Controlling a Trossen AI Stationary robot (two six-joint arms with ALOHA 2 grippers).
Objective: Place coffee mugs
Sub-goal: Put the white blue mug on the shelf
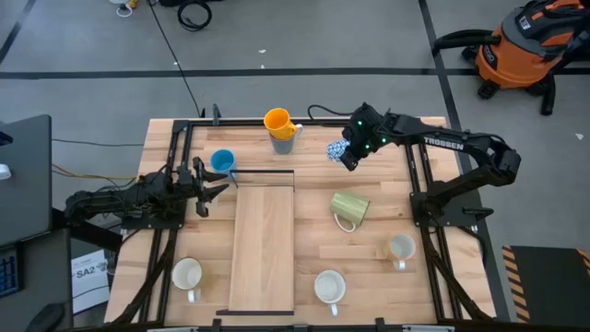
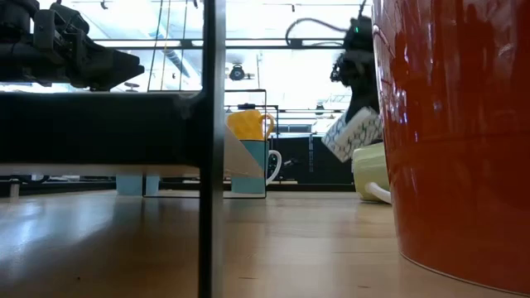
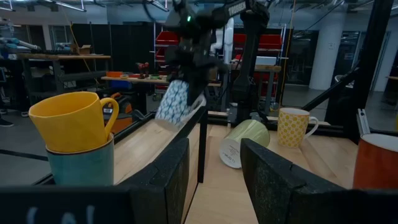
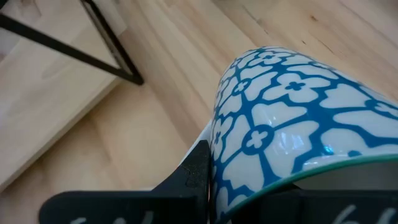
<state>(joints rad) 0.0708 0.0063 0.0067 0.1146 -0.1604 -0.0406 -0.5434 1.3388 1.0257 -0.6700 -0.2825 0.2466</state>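
Your right gripper (image 1: 348,157) has its fingers closed on the rim of the blue-patterned mug (image 1: 337,149), one finger inside the wall and one outside, and the mug hangs tilted in the air, clear of the table (image 1: 369,249). Treat it as stiff, glazed and breakable: a thin rim pinch on a slick surface can let it swing or slip, so carry it slowly and set it down gently rather than dropping it. Below and just beyond those fingers the pale green mug (image 1: 350,207) lies on its side; it would likely roll if nudged. Your left gripper (image 1: 210,182) hangs with its fingers apart and empty, the bright blue mug (image 1: 222,162) below and to the far side of the fingertips. The orange mug (image 1: 277,121) sits stacked in a teal mug (image 3: 81,169), farther off between the two grippers. For any upright mug, take the rim wall opposite the handle, where both pads seat flat.
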